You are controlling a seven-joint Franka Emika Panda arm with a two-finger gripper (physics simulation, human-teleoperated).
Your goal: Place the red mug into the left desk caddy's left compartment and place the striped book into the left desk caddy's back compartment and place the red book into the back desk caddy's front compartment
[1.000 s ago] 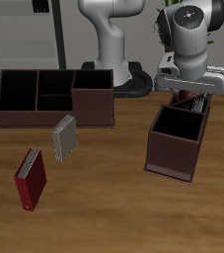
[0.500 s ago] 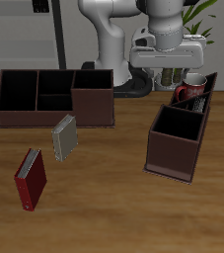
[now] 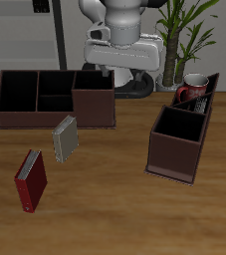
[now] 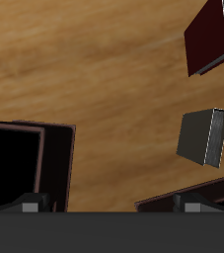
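The gripper [image 3: 111, 68] hangs above the back desk caddy [image 3: 55, 97], jaws apart, holding nothing; the red mug [image 3: 192, 91] sits in the left desk caddy [image 3: 180, 139].

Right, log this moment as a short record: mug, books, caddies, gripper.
red mug: in the left desk caddy, at its far end
red book: on the table, outside any caddy
grey upright book: on the table before the back desk caddy
gripper: above the back desk caddy, holds nothing seen
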